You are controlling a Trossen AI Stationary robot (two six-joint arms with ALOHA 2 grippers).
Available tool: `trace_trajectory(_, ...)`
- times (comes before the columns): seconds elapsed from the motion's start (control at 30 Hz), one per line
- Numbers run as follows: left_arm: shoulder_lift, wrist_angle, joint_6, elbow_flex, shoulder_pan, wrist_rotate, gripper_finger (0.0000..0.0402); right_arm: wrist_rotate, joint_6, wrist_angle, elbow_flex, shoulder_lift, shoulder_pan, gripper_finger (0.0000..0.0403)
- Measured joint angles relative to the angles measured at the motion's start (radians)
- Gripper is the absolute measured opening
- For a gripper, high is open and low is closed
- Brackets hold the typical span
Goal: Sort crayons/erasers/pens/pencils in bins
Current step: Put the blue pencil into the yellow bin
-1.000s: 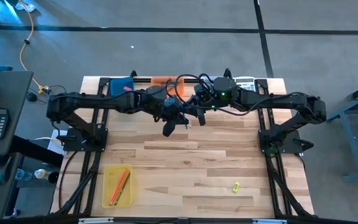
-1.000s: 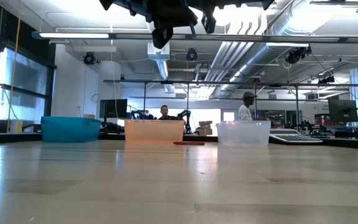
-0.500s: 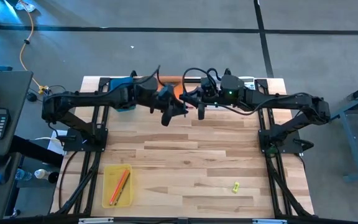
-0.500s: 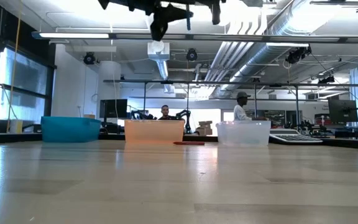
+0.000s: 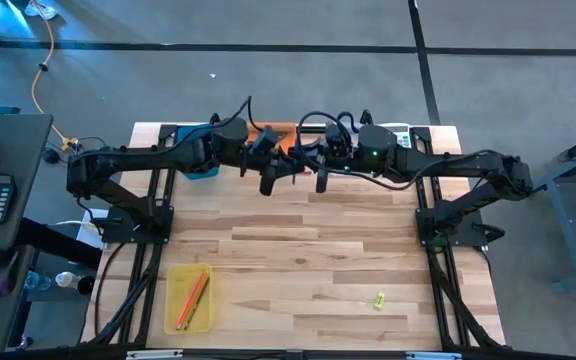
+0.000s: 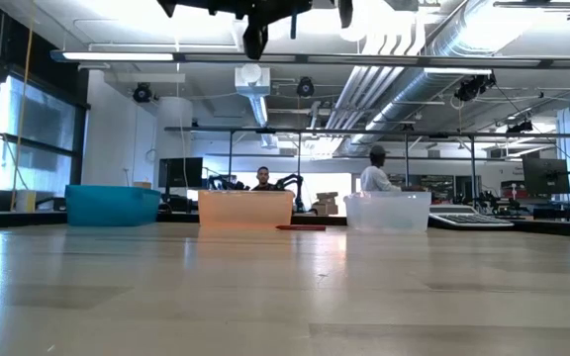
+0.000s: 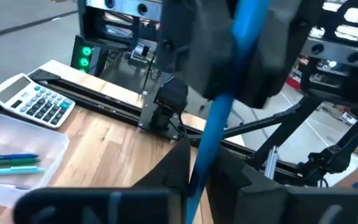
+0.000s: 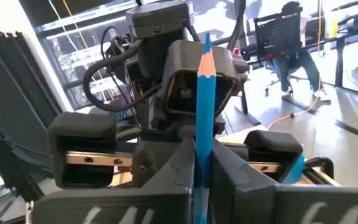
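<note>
High over the far middle of the table my left gripper (image 5: 268, 178) and my right gripper (image 5: 318, 175) face each other, both about level. Each is shut on one blue pencil (image 8: 202, 93), which runs between them; its pointed tip (image 8: 207, 41) shows in front of the left gripper. Along the far edge stand the blue bin (image 6: 112, 205), the orange bin (image 6: 245, 208) and the clear bin (image 6: 387, 211). The clear bin (image 7: 17, 143) holds a blue and a teal pen (image 7: 8, 160). The yellow bin (image 5: 189, 297), near the front left, holds orange pencils. My left gripper has the pencil's shaft (image 7: 199, 177) pinched between its two fingers, which lie close on both sides of it. The pencil runs forward from the fingers toward the right gripper, lifted clear of the table. My right gripper pinches the pencil's shaft (image 8: 201, 146) between its two fingers, well back from the pointed tip. The pencil sticks out ahead of the fingers toward the left gripper, clear of the table.
A grey calculator (image 7: 33, 99) lies by the clear bin at the far right. A small red thing (image 6: 300, 227) lies in front of the orange bin. A small yellow piece (image 5: 379, 299) lies on the wood near the front right. People stand in the room beyond.
Both grippers have risen a little, almost leaving the top of the low view. My left gripper has gone toward the far edge and tipped up from slanting down to nearly level. My right gripper has rolled at the wrist.
</note>
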Motion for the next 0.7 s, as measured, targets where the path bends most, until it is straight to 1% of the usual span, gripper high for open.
trace_trajectory(0.1,0.000,0.001,0.013,0.000,0.003,0.009,0.0009,0.000,0.021,-0.004,0.000,0.000,0.000,0.0017)
trace_trajectory(0.17,0.000,-0.010,0.001,0.000,0.005,0.019,0.0007,0.002,0.025,-0.016,0.000,0.000,-0.004,0.0036)
trace_trajectory(0.3,0.000,-0.085,-0.007,0.000,0.011,0.020,0.0004,0.015,0.021,-0.041,0.000,-0.009,-0.004,0.0097)
trace_trajectory(0.47,-0.033,-0.207,-0.004,-0.001,0.018,-0.037,0.0003,0.060,0.012,-0.105,0.000,-0.066,-0.020,0.0173)
trace_trajectory(0.6,-0.068,-0.377,-0.002,-0.001,0.025,-0.102,0.0002,0.069,-0.025,-0.149,0.000,-0.133,-0.051,0.0212)
trace_trajectory(0.7,-0.113,-0.538,-0.025,0.000,0.016,-0.137,0.0002,0.069,-0.070,-0.202,0.000,-0.198,-0.086,0.0220)
